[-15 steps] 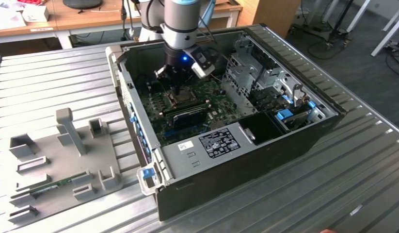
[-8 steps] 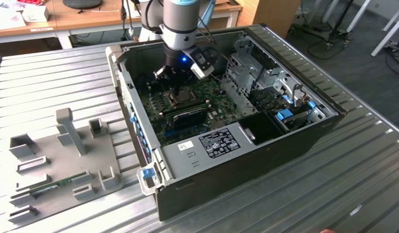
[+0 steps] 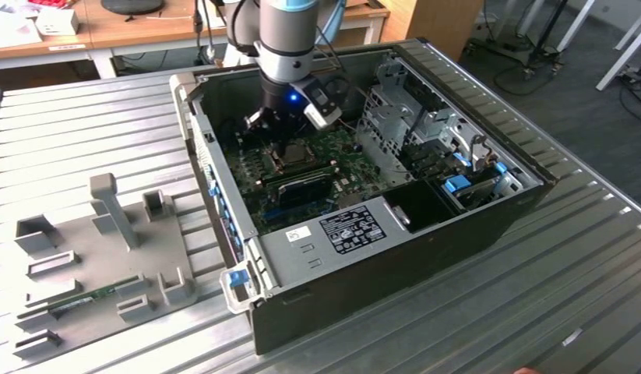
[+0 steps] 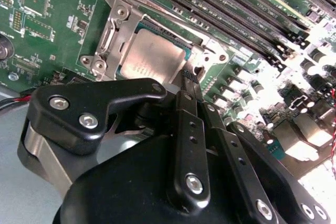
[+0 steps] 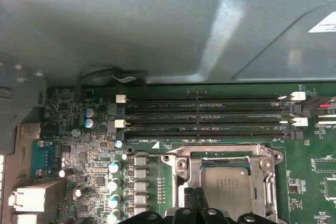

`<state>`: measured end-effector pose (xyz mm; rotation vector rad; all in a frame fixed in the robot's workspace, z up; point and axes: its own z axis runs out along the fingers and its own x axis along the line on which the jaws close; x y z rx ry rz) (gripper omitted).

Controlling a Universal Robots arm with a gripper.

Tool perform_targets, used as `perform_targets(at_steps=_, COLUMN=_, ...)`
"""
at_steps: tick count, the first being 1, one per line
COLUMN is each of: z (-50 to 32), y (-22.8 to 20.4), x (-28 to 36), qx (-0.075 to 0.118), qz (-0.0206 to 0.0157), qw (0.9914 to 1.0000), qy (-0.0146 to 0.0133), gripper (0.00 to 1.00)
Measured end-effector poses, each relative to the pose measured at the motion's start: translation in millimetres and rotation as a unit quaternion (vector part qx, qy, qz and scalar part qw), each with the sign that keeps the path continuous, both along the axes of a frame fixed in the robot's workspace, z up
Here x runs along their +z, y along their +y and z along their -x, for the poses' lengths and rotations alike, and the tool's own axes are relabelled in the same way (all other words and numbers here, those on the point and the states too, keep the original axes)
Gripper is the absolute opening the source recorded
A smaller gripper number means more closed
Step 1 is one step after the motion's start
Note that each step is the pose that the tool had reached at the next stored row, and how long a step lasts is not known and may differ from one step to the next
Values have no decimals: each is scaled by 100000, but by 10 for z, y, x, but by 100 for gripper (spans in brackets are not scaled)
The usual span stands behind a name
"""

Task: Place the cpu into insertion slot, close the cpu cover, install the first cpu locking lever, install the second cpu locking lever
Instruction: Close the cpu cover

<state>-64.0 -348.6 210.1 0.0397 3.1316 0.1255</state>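
Observation:
The cpu (image 4: pixel 155 59) lies flat in the insertion slot (image 3: pixel 296 156) on the green motherboard, its grey metal top showing. The silver cpu cover (image 4: pixel 113 32) is folded down around it, framing the chip through its window. In the first wrist view the cpu (image 5: pixel 228 184) and the cpu cover (image 5: pixel 226 156) sit just below the memory slots. My gripper (image 4: pixel 190 74) hangs inside the case right over one edge of the socket, its two black fingers pressed together, tips at the cover's rim. In the exterior view the gripper (image 3: pixel 266 128) is just behind the socket. Whether a locking lever sits between the fingertips (image 5: pixel 193 195) is hidden.
Long black memory slots (image 5: pixel 210 114) run beside the socket, with the grey case wall (image 5: pixel 157 35) behind them. A metal drive cage (image 3: pixel 403 117) fills the case's right side. On the ribbed table, a grey fixture plate (image 3: pixel 92 249) holds a memory stick (image 3: pixel 86 300).

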Motion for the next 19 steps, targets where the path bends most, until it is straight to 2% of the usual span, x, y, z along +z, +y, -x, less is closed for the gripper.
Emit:
perform_targets(at_steps=11, z=18, y=0, x=-66, qx=0, qz=0, qw=100000, qy=2, gripper=10)
perform_targets(at_steps=19, z=18, y=0, x=-79, qx=2, qz=-16, qw=100000, qy=-8, gripper=10)
